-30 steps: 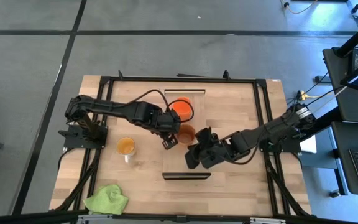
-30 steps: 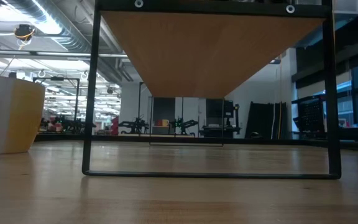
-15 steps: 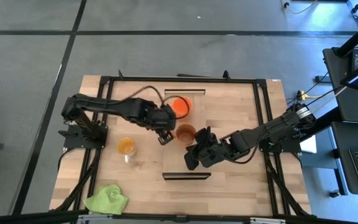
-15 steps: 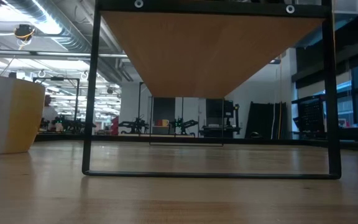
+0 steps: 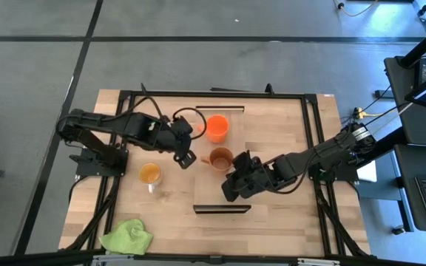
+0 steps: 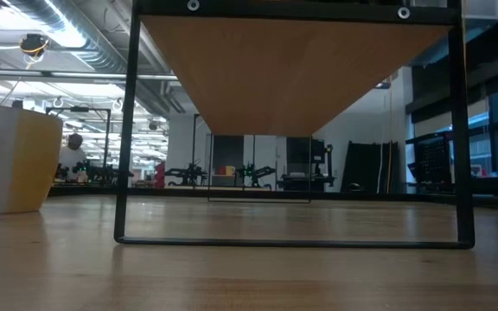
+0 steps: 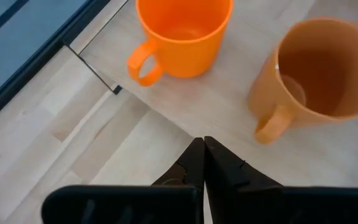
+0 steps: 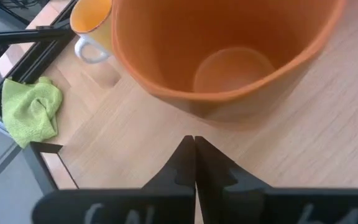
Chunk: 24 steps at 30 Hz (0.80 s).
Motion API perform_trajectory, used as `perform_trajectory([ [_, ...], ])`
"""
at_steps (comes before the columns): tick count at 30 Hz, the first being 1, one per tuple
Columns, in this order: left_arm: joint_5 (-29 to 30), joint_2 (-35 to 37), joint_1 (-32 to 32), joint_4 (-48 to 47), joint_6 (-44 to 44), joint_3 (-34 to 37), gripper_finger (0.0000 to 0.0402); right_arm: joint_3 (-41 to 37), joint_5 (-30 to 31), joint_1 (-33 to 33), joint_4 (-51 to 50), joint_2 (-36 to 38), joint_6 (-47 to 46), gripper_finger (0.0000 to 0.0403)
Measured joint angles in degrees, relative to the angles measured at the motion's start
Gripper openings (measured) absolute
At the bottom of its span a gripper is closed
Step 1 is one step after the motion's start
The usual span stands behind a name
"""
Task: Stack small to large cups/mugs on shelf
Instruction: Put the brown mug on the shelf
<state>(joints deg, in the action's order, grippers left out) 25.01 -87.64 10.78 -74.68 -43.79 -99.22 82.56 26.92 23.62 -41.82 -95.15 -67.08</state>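
Orange mug (image 5: 216, 127), brown mug (image 5: 221, 157) (green cloth (image 5: 127, 236)).

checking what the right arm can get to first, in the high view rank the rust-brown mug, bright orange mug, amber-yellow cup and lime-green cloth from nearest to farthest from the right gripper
From the shut right gripper, near the table's middle:
1. Rust-brown handled mug, just beyond it toward the far edge.
2. Bright orange handled mug, farther back near the far edge.
3. Amber-yellow cup, off to the left side.
4. Lime-green cloth, at the near-left corner.
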Motion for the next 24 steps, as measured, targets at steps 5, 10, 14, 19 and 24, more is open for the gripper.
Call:
perform_trajectory([
  [5,0.82,-0.04,1.40,-0.12,-1.56,0.38,0.0000,0.00,0.20,-0.88,-0.02,0.00,1.27,0.0000],
  [10,1.01,-0.04,2.13,-0.26,-2.63,1.13,0.0000,0.00,0.13,-1.89,-0.06,0.00,2.93,0.0000],
  [14,0.97,-0.06,2.45,-0.28,-3.51,2.04,0.0000,0.00,0.01,-2.74,-0.07,0.02,3.34,0.0000],
  [19,0.87,-0.09,2.41,-0.26,-3.85,3.17,0.0000,0.00,-1.01,-3.75,0.38,0.04,4.64,0.0000],
  [24,0.47,-0.09,2.39,-0.19,-3.85,4.06,0.0000,0.00,-1.12,-3.81,1.38,0.07,4.82,0.0000],
])
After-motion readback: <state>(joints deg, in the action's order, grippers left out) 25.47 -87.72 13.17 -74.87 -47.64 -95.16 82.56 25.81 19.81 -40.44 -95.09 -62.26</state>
